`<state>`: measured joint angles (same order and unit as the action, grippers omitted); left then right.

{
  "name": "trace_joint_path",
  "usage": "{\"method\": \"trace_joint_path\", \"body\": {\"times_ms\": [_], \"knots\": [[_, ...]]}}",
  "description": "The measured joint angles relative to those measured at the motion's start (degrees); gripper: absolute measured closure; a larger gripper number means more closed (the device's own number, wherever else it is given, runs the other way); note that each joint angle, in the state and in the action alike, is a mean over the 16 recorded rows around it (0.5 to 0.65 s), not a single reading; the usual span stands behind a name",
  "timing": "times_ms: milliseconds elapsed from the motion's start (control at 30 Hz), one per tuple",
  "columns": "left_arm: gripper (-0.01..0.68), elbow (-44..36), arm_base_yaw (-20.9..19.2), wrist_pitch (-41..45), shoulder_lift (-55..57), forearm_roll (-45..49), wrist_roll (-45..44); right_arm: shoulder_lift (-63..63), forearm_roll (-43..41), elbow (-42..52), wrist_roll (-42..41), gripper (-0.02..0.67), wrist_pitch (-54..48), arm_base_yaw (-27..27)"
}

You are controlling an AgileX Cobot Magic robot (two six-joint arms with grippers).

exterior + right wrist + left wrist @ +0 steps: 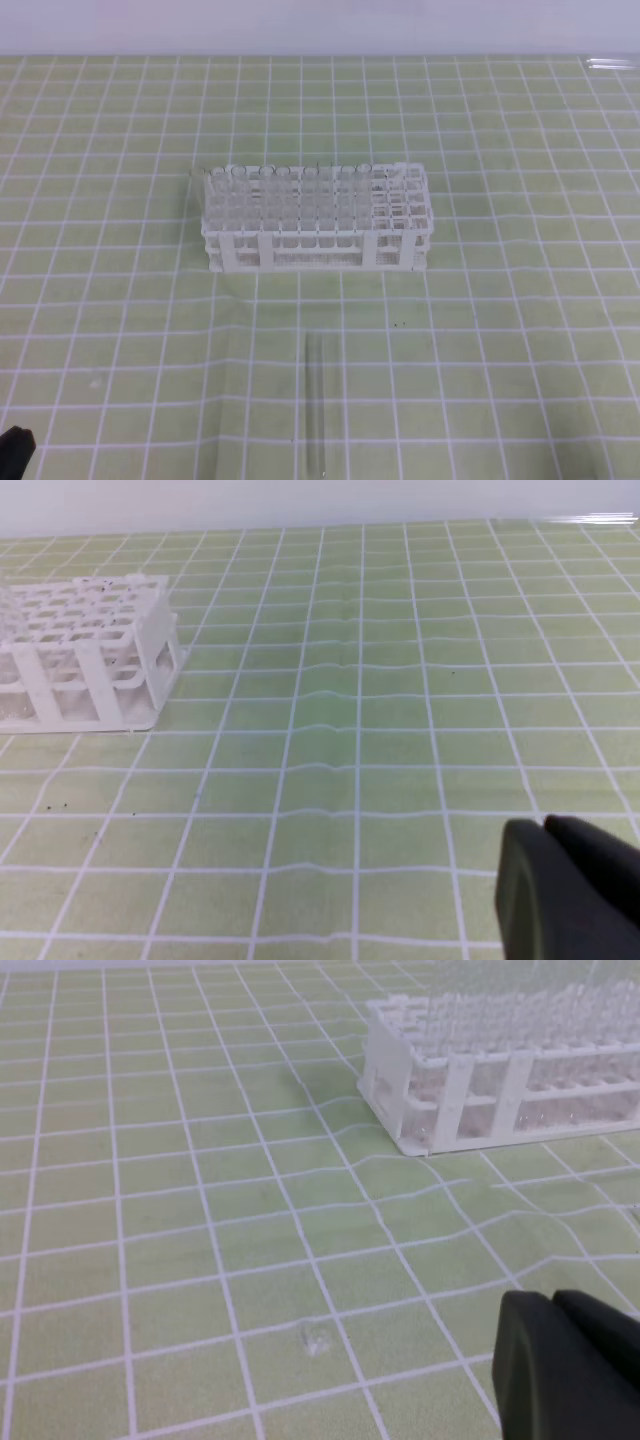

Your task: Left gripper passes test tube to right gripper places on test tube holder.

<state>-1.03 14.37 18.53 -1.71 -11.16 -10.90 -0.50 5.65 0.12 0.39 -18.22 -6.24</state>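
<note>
Your left gripper (14, 441) sits in the bottom left corner, jaws shut and holding nothing. The test tube (316, 405) lies flat at bottom middle, below the test tube holder (316, 217). It is round, so a bump could roll it away. Your right gripper (570, 890) is shut too, empty.

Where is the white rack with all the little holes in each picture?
Exterior high: the test tube holder stands in the middle, slightly above centre.
Left wrist: the holder is at the top right, cut off by the right edge.
Right wrist: the holder is at the left edge, upper half.
Shared landmark: the green mat with white grid lines.
</note>
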Motion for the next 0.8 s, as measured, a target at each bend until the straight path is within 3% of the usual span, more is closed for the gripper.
{"method": "trace_joint_path", "body": {"times_ms": [800], "knots": [[0.675,0.7,0.0,0.5,0.9,0.0,0.0,0.0,0.0,0.0,0.0,0.665,0.0,0.0]]}}
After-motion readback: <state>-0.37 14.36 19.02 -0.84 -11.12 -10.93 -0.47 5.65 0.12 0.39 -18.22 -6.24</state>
